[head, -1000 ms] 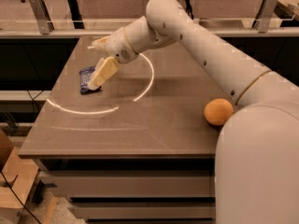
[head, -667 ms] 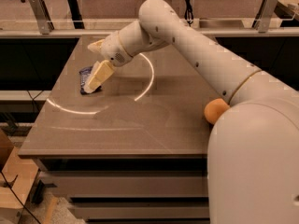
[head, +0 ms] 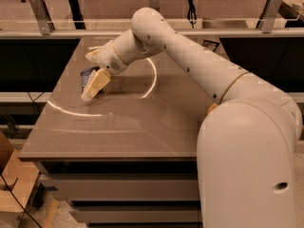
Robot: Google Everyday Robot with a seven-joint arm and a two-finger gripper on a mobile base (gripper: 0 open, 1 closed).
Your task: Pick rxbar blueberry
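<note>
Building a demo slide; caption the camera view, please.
Gripper poised at the rxbar blueberry on the table, arm reaching across.

Around the brown surface
We see a sliver of orange at right and a dark packet at upper right, both on it; the jaws hang over its upper left.

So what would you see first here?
A huge white robot arm reaches from the near right across the brown table. Its gripper sits low at the table's left side, over the rxbar blueberry, a small dark-blue bar poking out beside it. A bit of an orange peeks out behind the arm.
</note>
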